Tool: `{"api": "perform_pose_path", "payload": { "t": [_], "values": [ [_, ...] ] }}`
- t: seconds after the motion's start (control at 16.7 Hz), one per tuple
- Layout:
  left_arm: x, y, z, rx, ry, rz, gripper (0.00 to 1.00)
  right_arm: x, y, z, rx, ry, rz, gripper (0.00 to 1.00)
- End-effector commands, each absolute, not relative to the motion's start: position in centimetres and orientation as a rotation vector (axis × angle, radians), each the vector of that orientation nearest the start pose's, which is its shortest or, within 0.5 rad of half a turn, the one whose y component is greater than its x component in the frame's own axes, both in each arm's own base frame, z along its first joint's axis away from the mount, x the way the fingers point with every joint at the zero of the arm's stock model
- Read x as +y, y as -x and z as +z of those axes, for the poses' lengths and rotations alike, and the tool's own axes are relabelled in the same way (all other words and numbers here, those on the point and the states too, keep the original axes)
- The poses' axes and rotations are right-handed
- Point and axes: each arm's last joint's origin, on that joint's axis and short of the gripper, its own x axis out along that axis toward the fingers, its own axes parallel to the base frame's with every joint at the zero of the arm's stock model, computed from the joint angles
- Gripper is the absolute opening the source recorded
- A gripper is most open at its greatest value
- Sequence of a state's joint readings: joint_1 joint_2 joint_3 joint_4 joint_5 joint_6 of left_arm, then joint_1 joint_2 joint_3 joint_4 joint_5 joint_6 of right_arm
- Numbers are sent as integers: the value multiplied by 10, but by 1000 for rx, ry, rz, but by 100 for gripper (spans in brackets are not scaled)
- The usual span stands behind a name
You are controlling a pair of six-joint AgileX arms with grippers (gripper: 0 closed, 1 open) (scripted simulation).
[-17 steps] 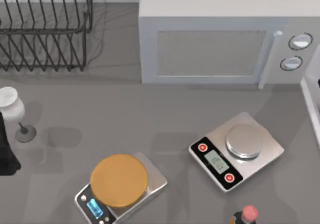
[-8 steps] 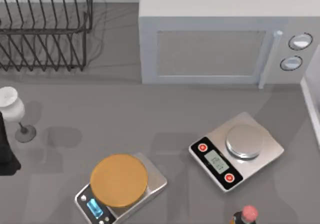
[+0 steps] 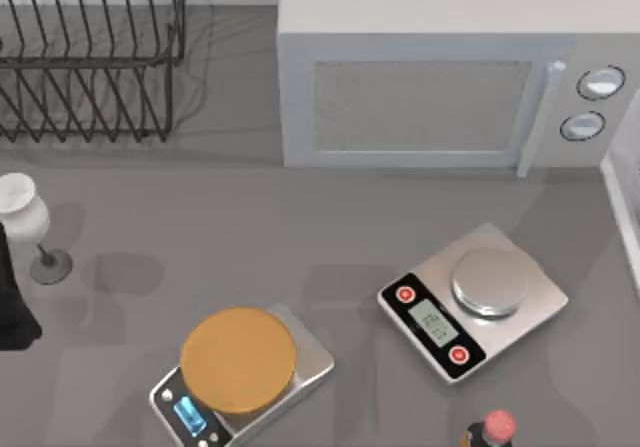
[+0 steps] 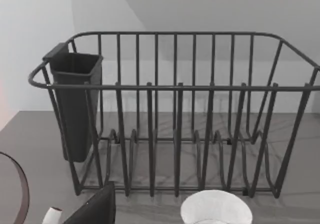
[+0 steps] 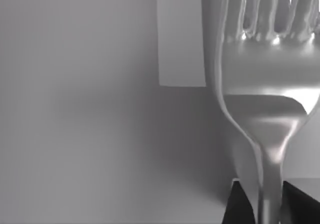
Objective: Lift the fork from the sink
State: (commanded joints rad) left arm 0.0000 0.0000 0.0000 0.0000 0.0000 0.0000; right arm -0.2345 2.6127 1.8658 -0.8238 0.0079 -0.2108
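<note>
Since the earlier top views, the pale edge of the right arm at the table's right side is drawing back towards the border, while everything on the table is keeping its place. The left arm (image 3: pixel 12 297) is sitting parked at the left edge beside a wine glass (image 3: pixel 22 217), its wrist camera facing the dish rack (image 4: pixel 175 119). The right gripper (image 5: pixel 265 204) is pinching the fork (image 5: pixel 267 78) by its neck between two dark fingers (image 5: pixel 239 204), the tines pointing away from the gripper. Whether the left gripper is spread or pressed together cannot be told.
</note>
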Motion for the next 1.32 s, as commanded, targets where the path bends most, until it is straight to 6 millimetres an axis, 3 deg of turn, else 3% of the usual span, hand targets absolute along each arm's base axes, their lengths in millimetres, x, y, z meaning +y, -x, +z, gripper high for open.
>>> {"api": "perform_pose_path", "payload": {
  "t": [0.18,0.24,0.42,0.96,1.32],
  "values": [
    [-1,-106,160,0,0,0,100,-105,-462,11,1571,-8,-8,0],
    [-1,-106,160,0,0,0,100,-104,-468,35,1525,-12,-12,0],
    [-1,-106,160,0,0,0,100,-106,-471,47,1520,-11,-13,0],
    [-1,-106,160,0,0,0,100,-105,-469,176,1532,-13,-11,0],
    [-1,-106,160,0,0,0,100,-104,-468,184,1527,-14,-13,0]
  ]
}}
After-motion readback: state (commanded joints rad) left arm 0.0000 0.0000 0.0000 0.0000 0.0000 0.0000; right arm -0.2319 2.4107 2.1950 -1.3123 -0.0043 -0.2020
